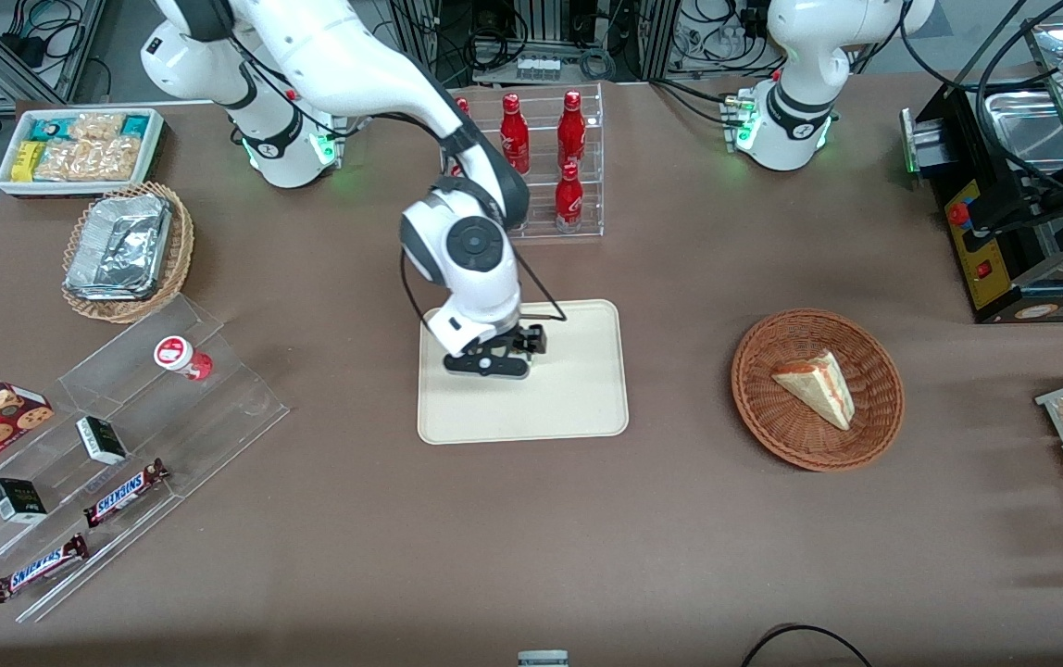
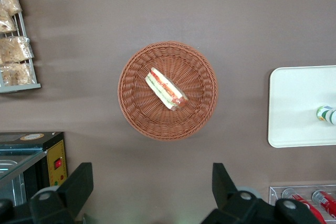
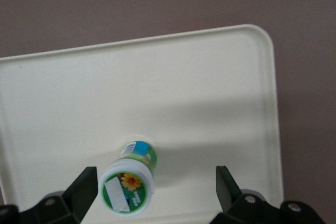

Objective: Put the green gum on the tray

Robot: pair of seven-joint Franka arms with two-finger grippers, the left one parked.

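Observation:
The green gum (image 3: 128, 188) is a small bottle with a white lid bearing a green and yellow flower mark. It stands upright on the cream-beige tray (image 3: 210, 77). My gripper (image 3: 156, 184) hangs just above it, open. The bottle stands between the two black fingers (image 3: 84, 187), close to one of them and well apart from the other. In the front view the gripper (image 1: 493, 359) is over the middle of the tray (image 1: 578, 408) and hides the gum. The left wrist view shows the gum (image 2: 326, 114) on the tray (image 2: 294, 103).
A clear rack of red cola bottles (image 1: 569, 157) stands farther from the camera than the tray. A wicker basket with a sandwich (image 1: 817, 389) lies toward the parked arm's end. A red-lidded small bottle (image 1: 181, 356), Snickers bars (image 1: 124, 491) and a foil tray (image 1: 124, 248) lie toward the working arm's end.

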